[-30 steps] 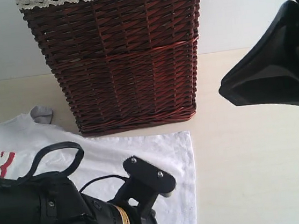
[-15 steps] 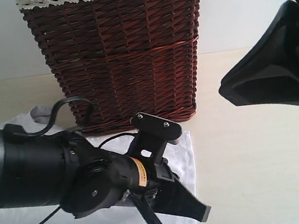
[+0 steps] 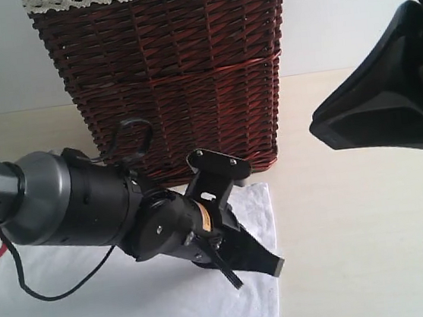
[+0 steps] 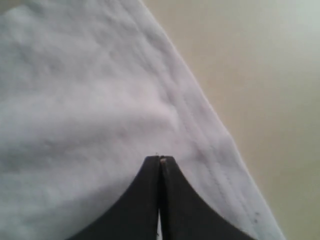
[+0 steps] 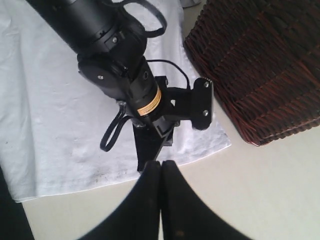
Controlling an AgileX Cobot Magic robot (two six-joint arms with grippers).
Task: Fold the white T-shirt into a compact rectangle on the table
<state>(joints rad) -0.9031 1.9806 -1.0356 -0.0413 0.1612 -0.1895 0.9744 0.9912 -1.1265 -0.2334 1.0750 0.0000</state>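
Okay, white T-shirt point(image 3: 121, 306) lies flat toward the worktop's point(image 3: 357, 226) near edge, long axis running leftward. Left end effector point(image 4: 160, 161), pressed together and pinching nothing, points at the cloth just inside its hemmed edge, so it's the nearer arm. Right end effector point(image 5: 161, 164) is also pressed together, well apart. Basket point(image 3: 173, 86) stands behind.

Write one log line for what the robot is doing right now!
left gripper: shut, over white T-shirt near hem | right gripper: shut, empty | white T-shirt: spread flat on table | wicker basket: next to T-shirt
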